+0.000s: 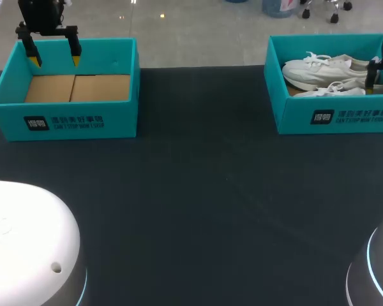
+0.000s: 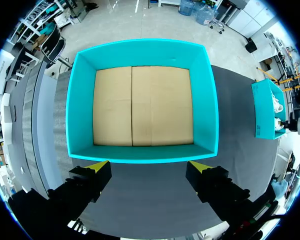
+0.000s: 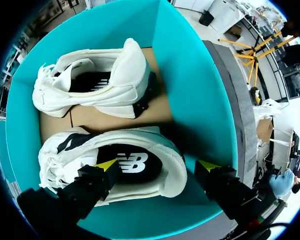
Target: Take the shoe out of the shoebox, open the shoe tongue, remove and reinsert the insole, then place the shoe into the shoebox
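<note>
Two white shoes lie side by side in the teal shoebox at the table's far right: one toward the back, one toward the front. My right gripper hangs over their heel ends. In the right wrist view it stands open just above one shoe. One yellow tip is over that shoe's dark insole, the other outside the heel by the box wall. The second shoe lies ahead of the fingers. My left gripper is open with nothing between its fingers.
A second teal box stands at the far left, holding only its bare cardboard floor. My left gripper hovers above its near wall. The dark tabletop stretches between the two boxes.
</note>
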{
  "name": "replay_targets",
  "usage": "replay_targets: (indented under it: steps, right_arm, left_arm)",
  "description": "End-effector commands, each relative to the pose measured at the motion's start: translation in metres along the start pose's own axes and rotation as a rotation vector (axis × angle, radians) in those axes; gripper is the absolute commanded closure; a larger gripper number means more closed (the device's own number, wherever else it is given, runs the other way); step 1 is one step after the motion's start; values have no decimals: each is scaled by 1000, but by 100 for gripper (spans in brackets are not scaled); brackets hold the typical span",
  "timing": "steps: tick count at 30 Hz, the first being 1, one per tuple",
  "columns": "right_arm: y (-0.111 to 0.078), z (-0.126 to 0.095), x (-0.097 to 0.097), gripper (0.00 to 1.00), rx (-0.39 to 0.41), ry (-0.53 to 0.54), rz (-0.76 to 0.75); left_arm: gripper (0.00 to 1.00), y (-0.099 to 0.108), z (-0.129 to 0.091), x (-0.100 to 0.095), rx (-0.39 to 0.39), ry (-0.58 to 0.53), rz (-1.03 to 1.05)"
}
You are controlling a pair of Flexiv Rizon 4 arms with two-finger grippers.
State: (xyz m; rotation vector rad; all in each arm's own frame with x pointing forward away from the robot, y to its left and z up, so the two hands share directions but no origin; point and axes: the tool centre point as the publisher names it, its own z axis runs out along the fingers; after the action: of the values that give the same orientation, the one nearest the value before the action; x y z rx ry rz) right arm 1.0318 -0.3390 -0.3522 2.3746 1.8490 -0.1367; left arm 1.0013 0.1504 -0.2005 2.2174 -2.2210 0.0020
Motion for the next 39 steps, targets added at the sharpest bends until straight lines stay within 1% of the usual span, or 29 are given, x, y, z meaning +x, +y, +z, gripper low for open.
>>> replay_targets:
  steps: [1,2,3,4,5,7,9,10,16,21,30,34,39]
  right_arm:
    - [8,14,-2,11,18,-11,-2]
    - [8,15,-2,21,21,-13,-1]
    - [7,16,-2,34,22,-15,-2]
    - [7,16,-1,52,24,-16,-3]
    - [6,17,-1,60,27,-21,-6]
    - [5,19,1,72,32,-25,-6]
    - [4,20,1,95,38,-32,-3]
    - [4,20,2,100,41,-38,-1]
    - [1,19,-1,100,43,-68,14]
    - [2,13,-8,100,45,-86,43]
    - [2,-24,-22,100,2,-103,75]
    - [1,-48,-22,100,-17,-99,61]
    - [-1,-80,-22,100,-6,-109,57]
  left_arm:
    - [0,0,0,0,0,-1,-1]
    - [0,0,0,0,0,-1,-1]
    - [0,0,0,0,0,-1,-1]
    - [0,0,0,0,0,-1,-1]
    - [0,0,0,0,0,-1,-1]
    - [0,0,0,0,0,-1,-1]
    - [0,0,0,0,0,-1,-1]
    - [0,0,0,0,0,-1,-1]
    - [0,0,0,0,0,-1,-1]
    - [0,0,0,0,0,-1,-1]
    - [0,0,0,0,0,-1,-1]
    - [0,0,0,0,0,-1,-1]
    - [0,0,0,0,0,-1,-1]
